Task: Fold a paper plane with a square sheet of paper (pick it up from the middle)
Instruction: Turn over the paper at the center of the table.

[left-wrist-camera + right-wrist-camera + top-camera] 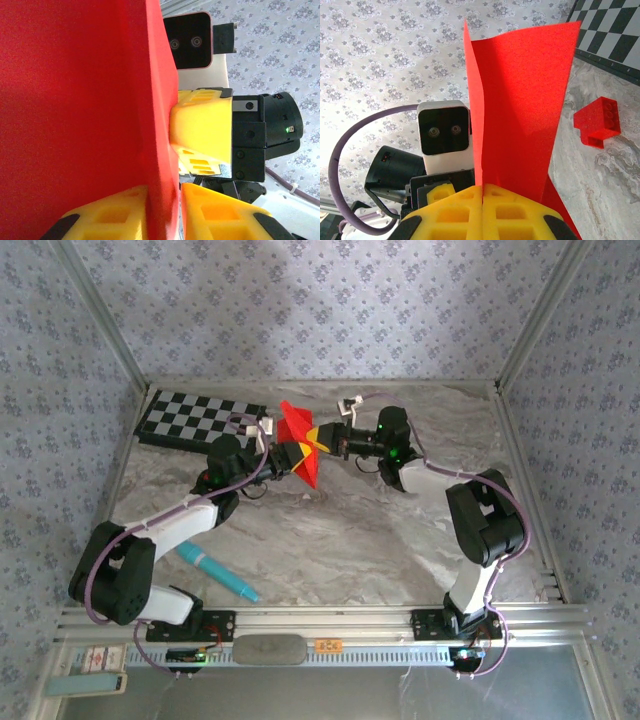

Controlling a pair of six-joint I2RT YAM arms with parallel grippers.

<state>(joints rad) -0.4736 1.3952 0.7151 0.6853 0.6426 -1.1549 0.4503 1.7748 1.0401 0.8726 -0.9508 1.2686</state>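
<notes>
The red sheet of paper [300, 445] is folded and creased, and is held upright in the air above the middle of the table by the right gripper alone. My left gripper [287, 457] is closing around it from the left and my right gripper [322, 438] grips it from the right. In the left wrist view the paper [75, 100] runs down between my yellow fingers [107, 215], with the left gripper [164, 212] still partly open around its folded edge. In the right wrist view the right gripper [482, 200] is shut tight on the paper [520, 100], which fans upward from the jaws.
The chequered board [200, 418] lies at the back left. A teal pen [218, 572] rests near the left arm's base. A small red block [596, 123] sits on the marbled table [350, 530] beside the board [610, 35].
</notes>
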